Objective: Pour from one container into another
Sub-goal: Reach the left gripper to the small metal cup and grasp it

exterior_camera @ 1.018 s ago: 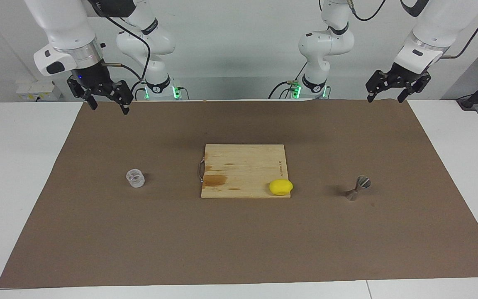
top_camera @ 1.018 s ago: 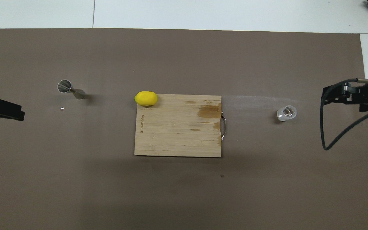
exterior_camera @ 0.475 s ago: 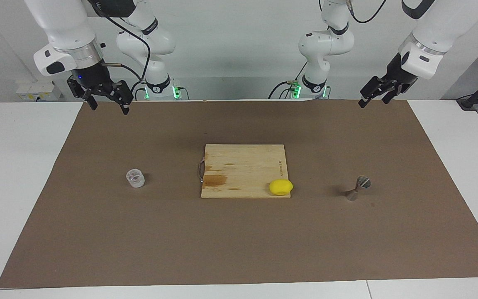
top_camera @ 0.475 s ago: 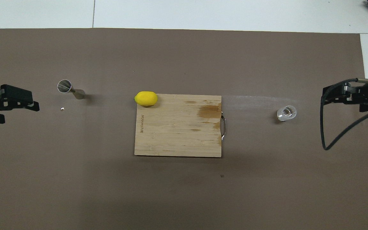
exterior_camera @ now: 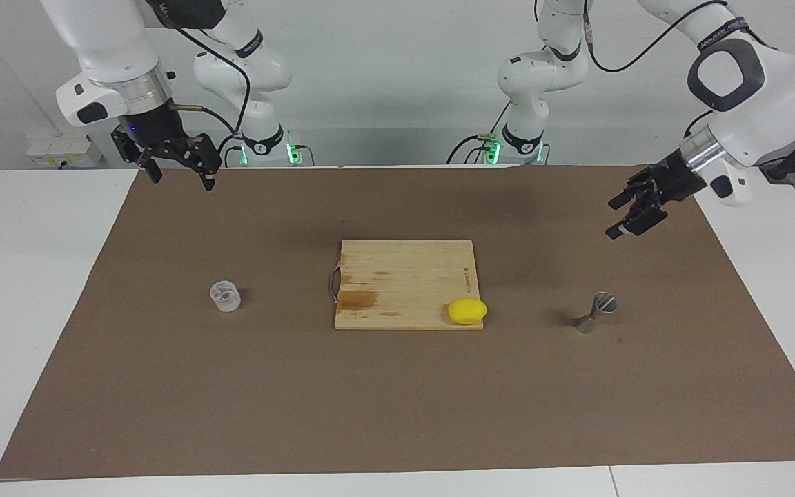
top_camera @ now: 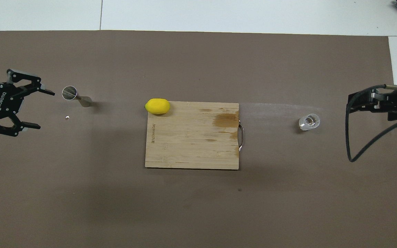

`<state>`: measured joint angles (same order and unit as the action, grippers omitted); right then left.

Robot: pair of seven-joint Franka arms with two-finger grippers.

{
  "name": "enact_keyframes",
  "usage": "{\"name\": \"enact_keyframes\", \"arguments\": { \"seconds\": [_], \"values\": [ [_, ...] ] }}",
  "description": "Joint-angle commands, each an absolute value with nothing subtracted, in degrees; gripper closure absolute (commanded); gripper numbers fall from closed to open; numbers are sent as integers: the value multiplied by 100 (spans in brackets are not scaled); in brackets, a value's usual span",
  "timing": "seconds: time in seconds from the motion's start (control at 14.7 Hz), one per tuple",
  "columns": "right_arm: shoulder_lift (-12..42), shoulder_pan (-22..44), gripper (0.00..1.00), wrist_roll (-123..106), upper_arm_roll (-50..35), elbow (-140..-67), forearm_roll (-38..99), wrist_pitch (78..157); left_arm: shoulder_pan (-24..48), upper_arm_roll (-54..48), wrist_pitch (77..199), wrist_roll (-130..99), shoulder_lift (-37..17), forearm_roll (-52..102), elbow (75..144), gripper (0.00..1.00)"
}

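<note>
We see the cup [exterior_camera: 225, 296] upright on the worktop twd the right arm's end, the jigger [exterior_camera: 595, 312] twd the left arm's. Left tool [exterior_camera: 626, 215] is released, up over the mat near the jigger; right tool [exterior_camera: 178, 168] waits, released. Cup: rigid, slick, breakable, prob. light; grip across its walls. Jigger: tippy.

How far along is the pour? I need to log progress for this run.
Nothing is poured yet. The glass cup and the steel jigger both stand untouched on the brown mat, one at either end of the cutting board. In hand: the left gripper, open, is in the air near the jigger. The right gripper waits, open. Grasping, carrying and pouring all remain.
</note>
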<state>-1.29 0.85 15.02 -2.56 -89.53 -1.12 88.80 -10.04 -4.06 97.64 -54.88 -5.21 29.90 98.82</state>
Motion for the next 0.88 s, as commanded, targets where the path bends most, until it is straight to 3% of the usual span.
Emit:
{"name": "enact_keyframes", "arguments": {
  "seconds": [0.0,0.41,0.81],
  "values": [
    [-255,0,0,1468,-290,-9097,-35,8921,-1247,-457,10482,-6623,-633,3872,10272,0],
    [-255,0,0,1468,-290,-9097,-35,8921,-1713,-457,11531,-7145,-904,5948,11170,0],
    [-255,0,0,1468,-290,-9097,-35,8921,-1960,-510,11426,-6988,-1458,6187,11320,0]
  ]
}}
